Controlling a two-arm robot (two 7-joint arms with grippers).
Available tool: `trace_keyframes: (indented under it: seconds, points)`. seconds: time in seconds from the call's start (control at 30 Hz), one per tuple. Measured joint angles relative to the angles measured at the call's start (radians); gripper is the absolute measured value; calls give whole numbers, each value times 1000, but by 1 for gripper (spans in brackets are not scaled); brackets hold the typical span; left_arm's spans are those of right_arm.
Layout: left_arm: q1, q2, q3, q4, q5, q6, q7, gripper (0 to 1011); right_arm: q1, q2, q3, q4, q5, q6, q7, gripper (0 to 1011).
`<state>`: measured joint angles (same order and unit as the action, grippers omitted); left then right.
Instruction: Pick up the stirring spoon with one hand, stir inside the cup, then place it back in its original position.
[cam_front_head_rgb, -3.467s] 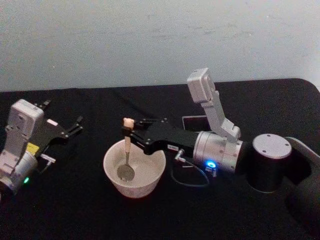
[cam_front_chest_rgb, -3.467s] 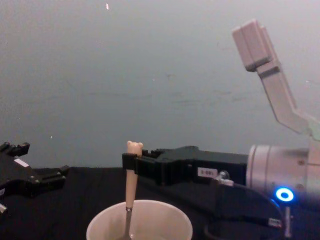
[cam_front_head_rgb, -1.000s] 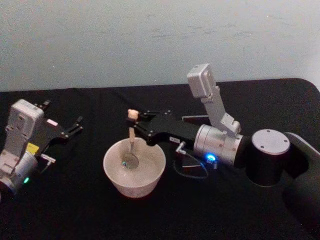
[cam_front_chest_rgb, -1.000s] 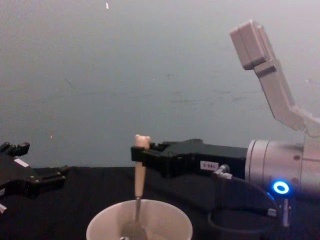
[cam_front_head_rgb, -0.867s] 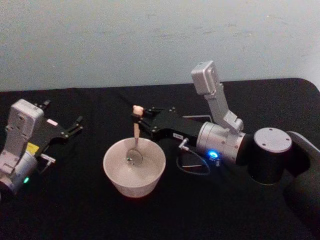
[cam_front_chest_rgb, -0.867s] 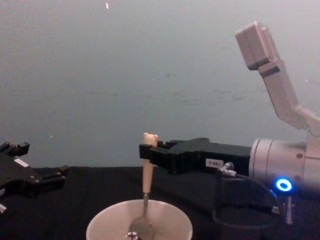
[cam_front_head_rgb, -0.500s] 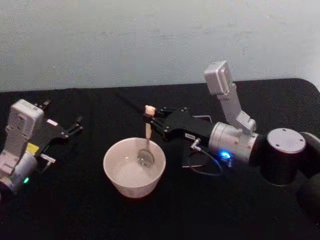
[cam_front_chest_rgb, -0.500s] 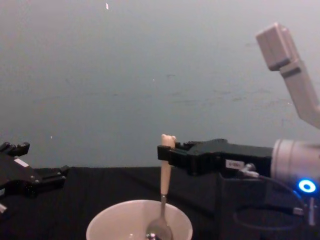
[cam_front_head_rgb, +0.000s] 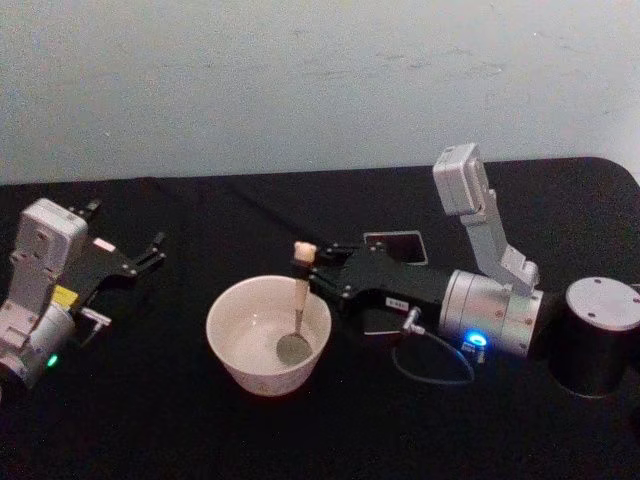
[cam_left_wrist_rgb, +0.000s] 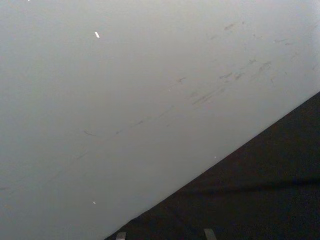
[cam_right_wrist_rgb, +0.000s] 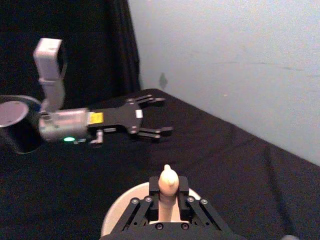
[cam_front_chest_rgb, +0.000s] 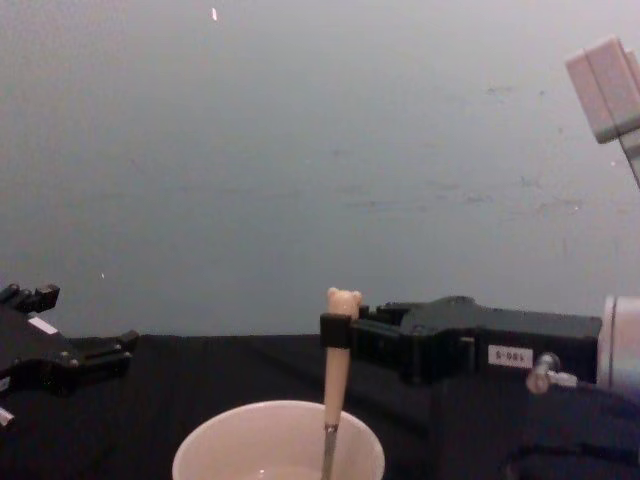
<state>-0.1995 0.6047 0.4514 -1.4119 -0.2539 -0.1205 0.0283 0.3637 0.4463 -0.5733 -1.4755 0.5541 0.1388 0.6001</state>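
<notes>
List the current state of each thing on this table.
stirring spoon: near upright, bowl down inside the cup.
cup: upright, spoon in it.
holder: standing, mouth up.
right end effector: shut on the stirring spoon.
left end effector: open, parked at left.

the slim bear-headed spoon (cam_front_head_rgb: 299, 295) has a cream-beige handle and a silver metal bowl. the wide round cup (cam_front_head_rgb: 262, 378) is plain cream-white. the right gripper (cam_front_head_rgb: 314, 264) is black, its wrist (cam_front_head_rgb: 495, 318) silver with a blue light. the square holder (cam_front_head_rgb: 395, 246) is dark grey, the tablecloth (cam_front_head_rgb: 180, 430) black, the far wall (cam_front_head_rgb: 300, 80) pale blue-grey.
</notes>
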Motion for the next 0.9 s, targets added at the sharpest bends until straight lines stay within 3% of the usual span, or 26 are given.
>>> trace_keyframes:
  seconds: [0.33, 0.53, 0.9]
  points:
    - [0, 0, 0, 0, 0, 0, 0, 1001, -15, 12, -40, -39, 20, 9, 16, 213]
    - [0, 0, 0, 0, 0, 0, 0, 1001, 11, -18, -66, -22, 19, 9, 5, 213]
    - [0, 0, 0, 0, 0, 0, 0, 1001, 67, -81, -79, 49, -15, -1, -45, 213]
